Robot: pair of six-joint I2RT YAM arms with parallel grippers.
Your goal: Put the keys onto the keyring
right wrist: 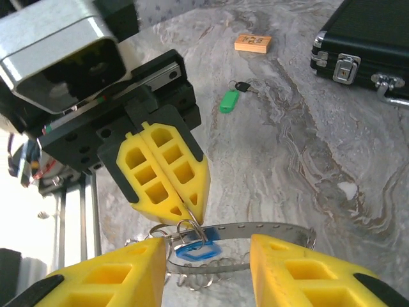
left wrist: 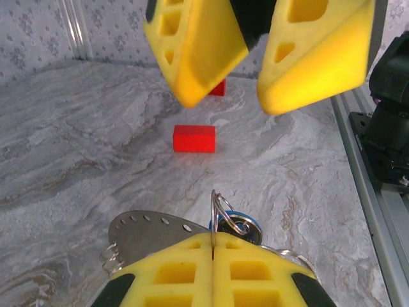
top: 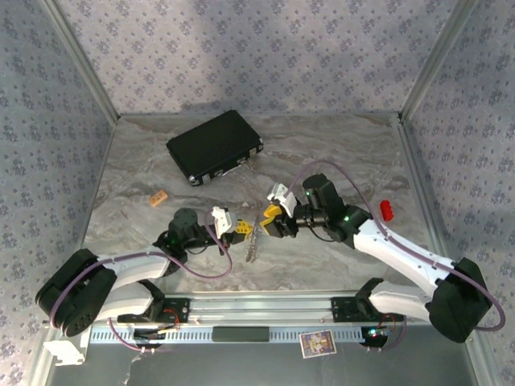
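My left gripper [right wrist: 184, 208] is pinched fully closed on the thin wire loop [right wrist: 189, 229] that carries the blue key [right wrist: 195, 251], right at the keyring [right wrist: 268, 227]. The keyring is held up over about the middle of the table. My right gripper [left wrist: 233, 102] faces it with fingers spread apart, holding nothing. The green key [right wrist: 228, 101] lies loose on the table, well apart toward the far left.

The left claw [left wrist: 212, 248] hides only part of the keyring [left wrist: 148, 228] (and the blue key [left wrist: 241, 224]).
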